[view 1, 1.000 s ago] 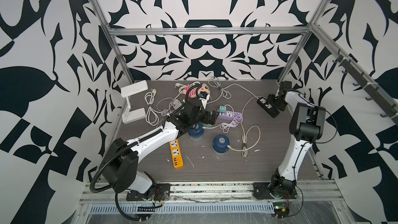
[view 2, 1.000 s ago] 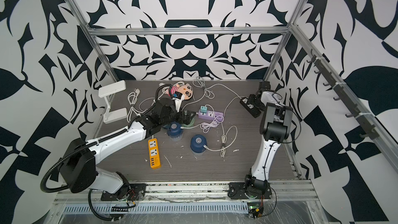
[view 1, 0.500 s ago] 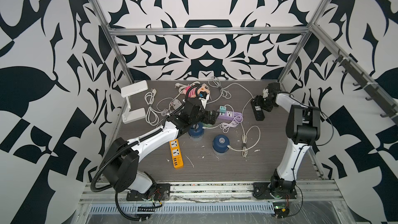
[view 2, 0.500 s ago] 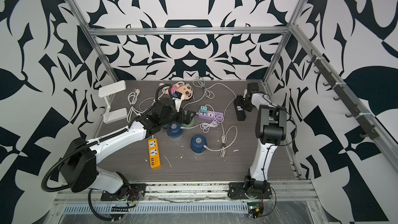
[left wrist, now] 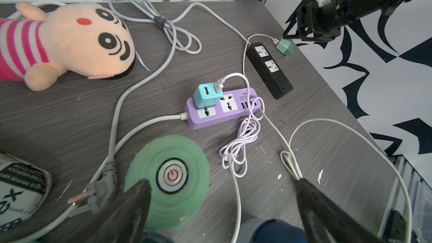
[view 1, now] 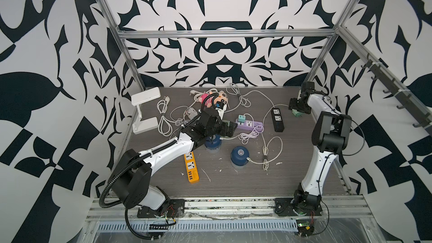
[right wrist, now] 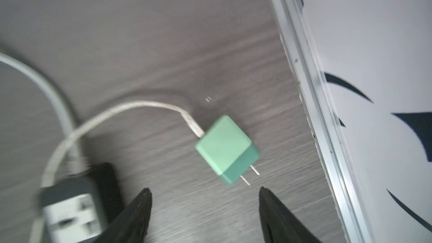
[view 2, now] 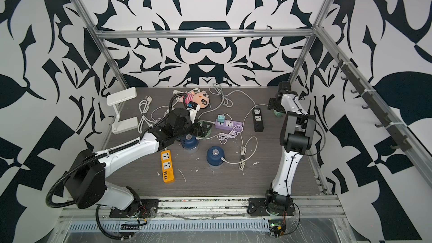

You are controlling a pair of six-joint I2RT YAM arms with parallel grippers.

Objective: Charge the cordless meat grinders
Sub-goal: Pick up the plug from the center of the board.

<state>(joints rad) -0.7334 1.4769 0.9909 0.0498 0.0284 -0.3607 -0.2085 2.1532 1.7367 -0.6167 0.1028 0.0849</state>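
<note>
The step in hand looks like powering a charger. The right gripper (right wrist: 204, 190) hovers over a loose green adapter (right wrist: 224, 146), jaws spread with nothing between them. The adapter lies on its side at the right of a top view (view 1: 295, 113), just beside the upper end of the black strip (view 1: 277, 119), prongs bare. A cable (right wrist: 131, 108) is plugged into it. That cable seems to run to the blue grinder (view 1: 239, 157) at lower centre, though the tangle makes this uncertain.

The second blue grinder (view 1: 213, 141) stands just left of it, half under the left arm. The green grinder (left wrist: 168, 178) sits at the bottom centre of the left wrist view, below the purple strip (left wrist: 222, 108). The left gripper (left wrist: 222, 182) hangs above it, jaws wide and holding nothing.

Next, the right gripper likely needs to come down, close across the adapter's body, turn the prongs downward and press them into a socket of the black strip.
</note>
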